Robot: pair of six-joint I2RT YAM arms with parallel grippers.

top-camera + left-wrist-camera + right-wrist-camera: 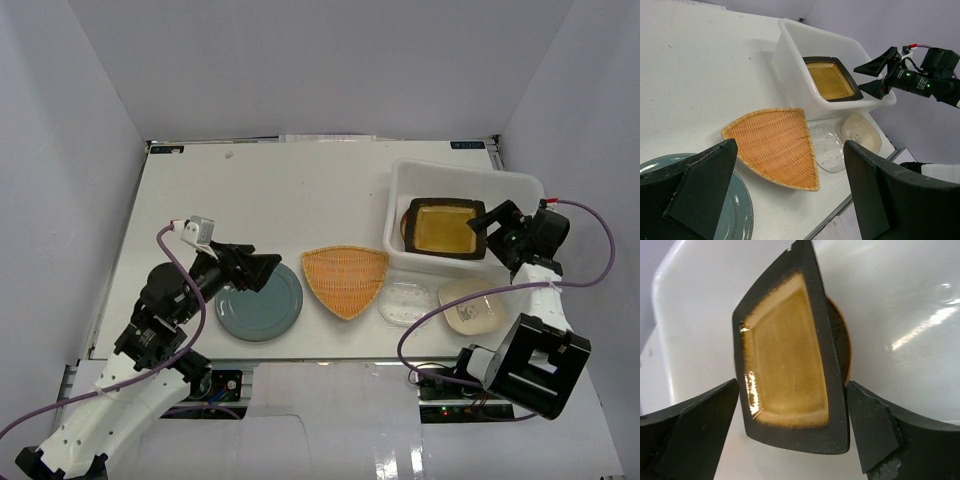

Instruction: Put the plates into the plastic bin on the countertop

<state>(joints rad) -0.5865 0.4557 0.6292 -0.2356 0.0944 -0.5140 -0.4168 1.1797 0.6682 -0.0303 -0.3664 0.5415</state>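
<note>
The amber square plate (440, 228) lies in the plastic bin (400, 178), on top of a brown-rimmed plate whose edge shows in the right wrist view (842, 345). My right gripper (488, 228) is open at that plate's right edge; in its own view (790, 390) the fingers stand wide on either side of the amber plate (785, 365). My left gripper (262, 270) is open and empty over the teal round plate (260, 305). The orange triangular plate (345, 278), the clear plate (405, 302) and the cream squarish plate (475, 308) lie on the countertop (250, 200) in front of the bin.
The left wrist view shows the teal plate (740, 210), orange plate (775, 145), clear plate and cream plate in a row along the near table edge, with the bin behind the clear and cream plates. White walls enclose the countertop.
</note>
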